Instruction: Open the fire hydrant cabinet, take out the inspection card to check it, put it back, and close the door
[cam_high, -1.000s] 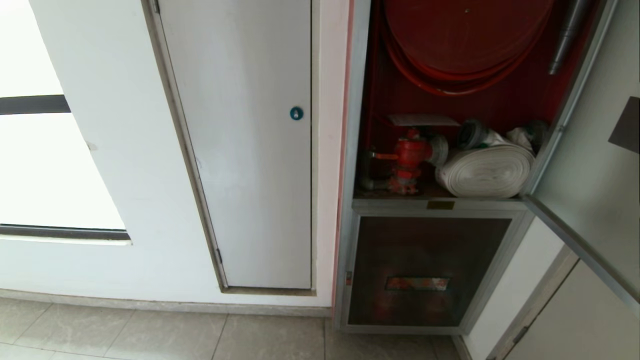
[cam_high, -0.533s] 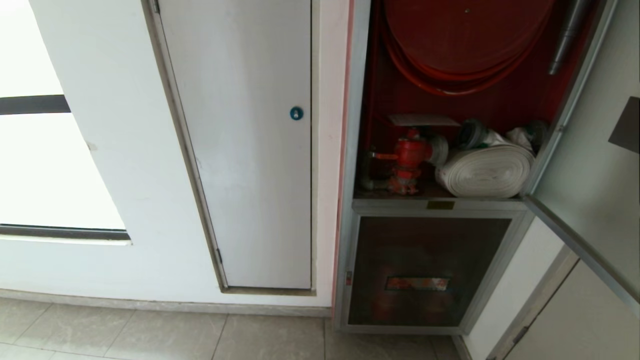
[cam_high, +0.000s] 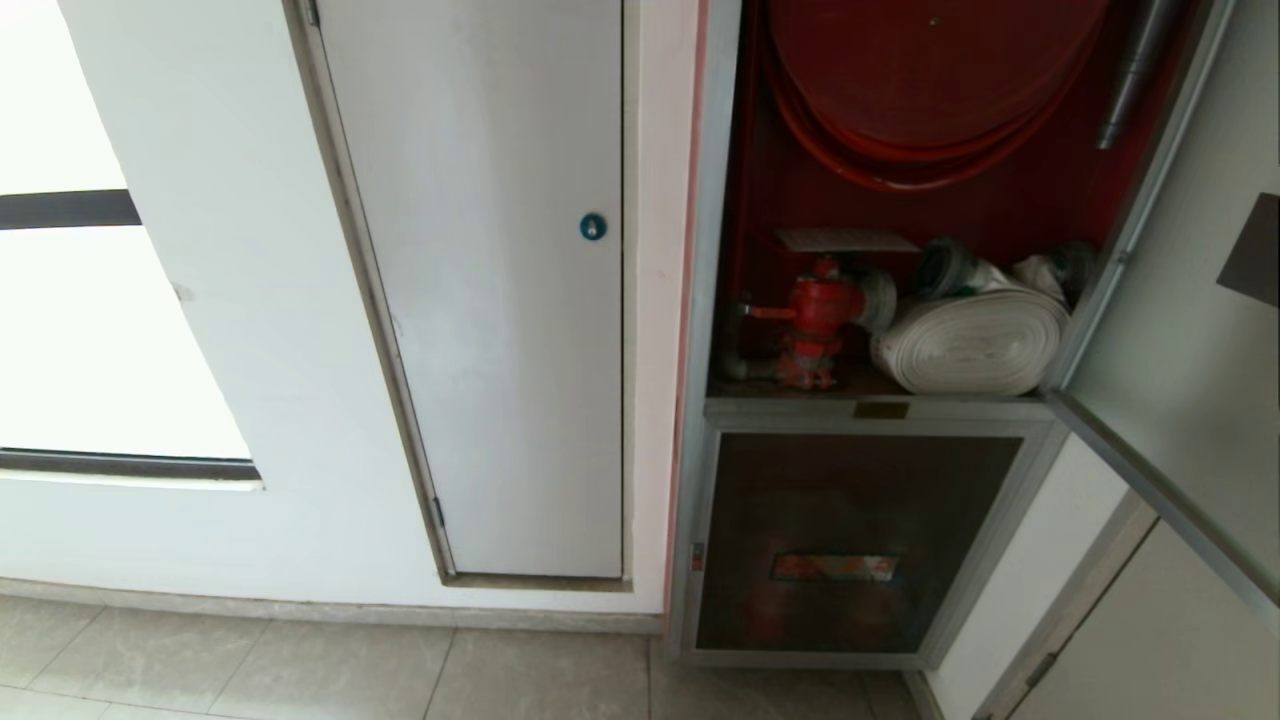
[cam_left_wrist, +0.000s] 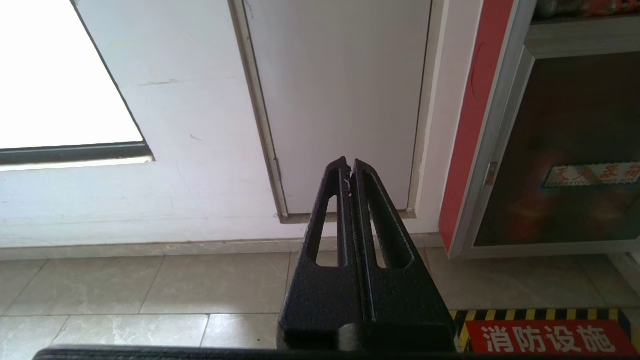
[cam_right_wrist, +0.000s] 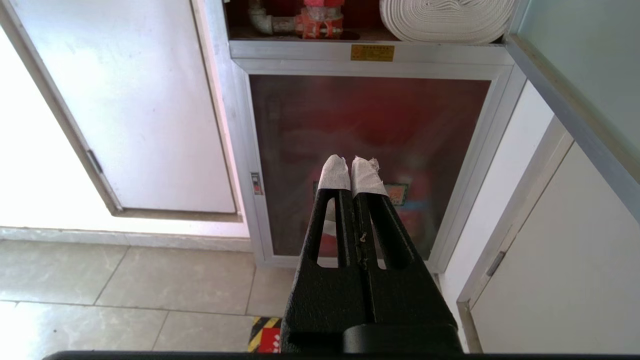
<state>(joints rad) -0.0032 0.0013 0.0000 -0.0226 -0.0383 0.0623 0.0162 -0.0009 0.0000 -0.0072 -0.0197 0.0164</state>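
Head view: fire hydrant cabinet (cam_high: 905, 200) open, inspection card (cam_high: 845, 240) lying above red valve (cam_high: 820, 310).
Thin, floppy sheet (likely slippery); pinch near edge. Left gripper (cam_left_wrist: 349, 167), right gripper (cam_right_wrist: 352, 165) pressed together, empty.

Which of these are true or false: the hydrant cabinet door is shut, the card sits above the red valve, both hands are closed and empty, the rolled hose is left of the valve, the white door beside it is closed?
1. The door of the fire hydrant cabinet is shut. False: it stands open to the right.
2. The inspection card lies above the red valve. True.
3. The left hand and right hand are closed and empty. True.
4. The rolled hose is left of the valve. False: it lies to its right.
5. The white door is closed. True.
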